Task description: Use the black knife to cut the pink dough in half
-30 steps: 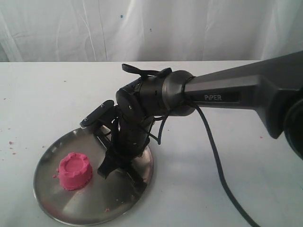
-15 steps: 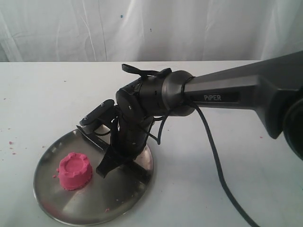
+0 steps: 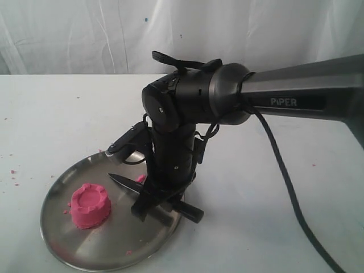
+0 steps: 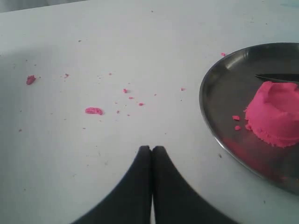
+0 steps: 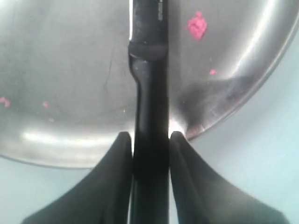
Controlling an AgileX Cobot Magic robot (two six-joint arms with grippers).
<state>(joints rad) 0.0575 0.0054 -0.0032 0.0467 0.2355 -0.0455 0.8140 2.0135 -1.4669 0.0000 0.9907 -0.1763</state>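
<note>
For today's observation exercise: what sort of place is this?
Probably a robot test bench, not a kitchen: a white table backed by a white curtain, and a robot arm holding a knife over a steel plate.

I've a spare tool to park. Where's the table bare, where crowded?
Bare: the table behind the plate up to the curtain, and right of the cable. Crowded: the plate, with the dough on its left and the knife in the right fingers over its right. Crumbs dot the table left of it.
</note>
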